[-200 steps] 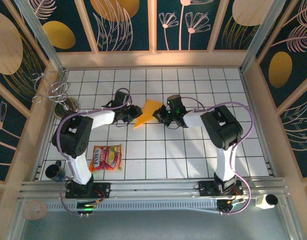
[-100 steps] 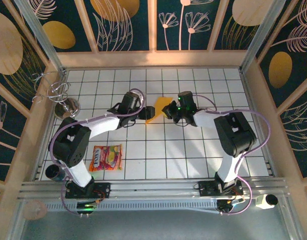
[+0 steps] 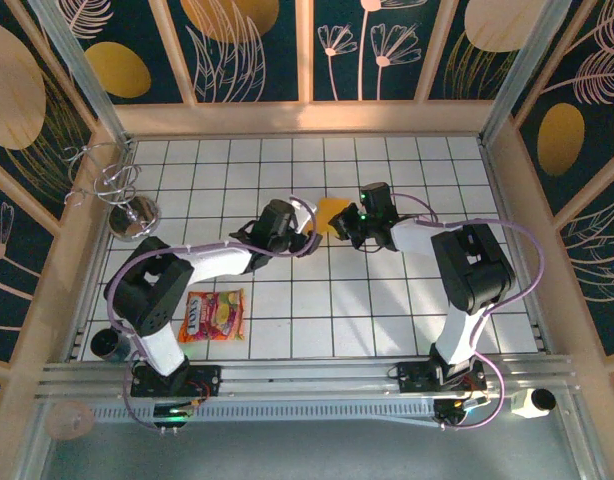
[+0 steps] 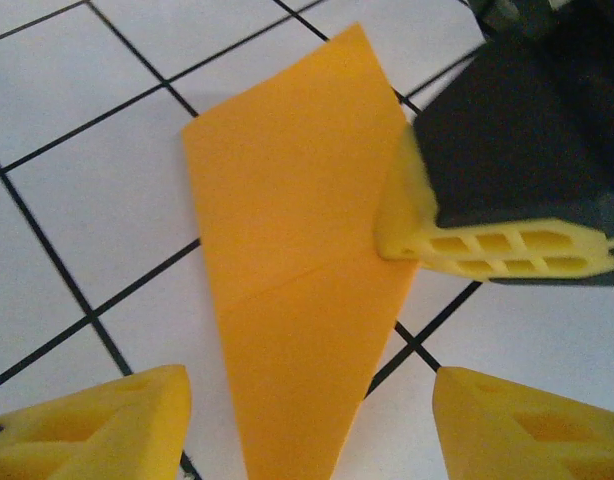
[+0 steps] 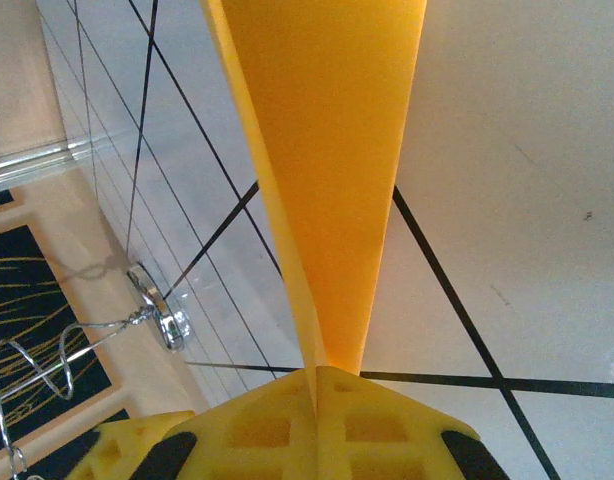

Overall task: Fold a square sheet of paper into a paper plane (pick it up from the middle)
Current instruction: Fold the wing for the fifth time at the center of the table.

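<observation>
Left wrist view: L gripper [image 4: 305, 425] spread round folded paper sheet [image 4: 292, 250], mid-tabletop [image 3: 387, 290].
R gripper [image 5: 317, 375] pinches its edge; L should close squarely on the narrow tip, w/o twisting it.

Both arms reach to mid-table, wrists turned toward each other. The left gripper [image 4: 309, 400] stands with its yellow fingers apart; the right gripper [image 5: 317, 385] pinches the folded orange-yellow paper [image 5: 327, 150].

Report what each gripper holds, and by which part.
Right gripper pinches the folded sheet of paper by its long side edge. Left gripper is open and holds nothing.
</observation>
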You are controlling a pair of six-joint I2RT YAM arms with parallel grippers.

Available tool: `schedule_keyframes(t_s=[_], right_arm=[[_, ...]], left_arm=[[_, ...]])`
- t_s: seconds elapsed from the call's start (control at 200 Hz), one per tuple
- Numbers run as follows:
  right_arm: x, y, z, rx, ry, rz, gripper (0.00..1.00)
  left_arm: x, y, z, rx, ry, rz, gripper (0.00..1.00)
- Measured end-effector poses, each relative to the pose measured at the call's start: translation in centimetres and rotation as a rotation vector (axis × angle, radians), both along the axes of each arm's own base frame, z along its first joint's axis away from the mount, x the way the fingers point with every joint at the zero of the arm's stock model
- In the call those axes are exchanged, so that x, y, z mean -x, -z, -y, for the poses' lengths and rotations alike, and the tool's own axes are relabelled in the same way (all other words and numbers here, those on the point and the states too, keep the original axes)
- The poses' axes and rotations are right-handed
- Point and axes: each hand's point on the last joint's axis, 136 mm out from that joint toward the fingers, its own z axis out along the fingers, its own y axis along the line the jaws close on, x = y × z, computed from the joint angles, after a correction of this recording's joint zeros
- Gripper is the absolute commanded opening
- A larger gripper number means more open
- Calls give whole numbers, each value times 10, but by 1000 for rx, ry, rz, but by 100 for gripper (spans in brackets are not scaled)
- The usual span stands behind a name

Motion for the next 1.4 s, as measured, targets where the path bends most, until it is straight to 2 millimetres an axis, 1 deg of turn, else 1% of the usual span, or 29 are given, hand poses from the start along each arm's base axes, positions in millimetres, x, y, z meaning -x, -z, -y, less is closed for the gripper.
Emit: schedule_keyframes(t_s=[0.125,0.26,0.335,0.741,0.996,1.116,1.186,1.266,1.401], right_arm=[[1,0,0,-5,-3,-6,0],[1,0,0,-11,-2,-11,0],[1,-1,0,-15,-3,-14,0],[4,-2,-3,-39,-12,-34,0],[6,-3,-4,-45,-21,-38,0],[6,-3,-4,-43,-22,-43,2],[6,-3,-4,-42,-22,-45,7],[6,-3,-4,-40,-22,-48,17],[5,-1,2,-23,-22,-50,43]], left_arm=[[5,15,6,-66,48,20,60],[6,22,8,-103,75,41,53],[5,23,8,-115,86,57,49],[4,32,11,-141,120,81,35],[3,33,12,-136,118,79,23],[4,36,13,-132,127,73,17],[5,37,15,-126,133,69,14],[6,39,16,-126,135,65,11],[7,44,16,-127,137,54,8]])
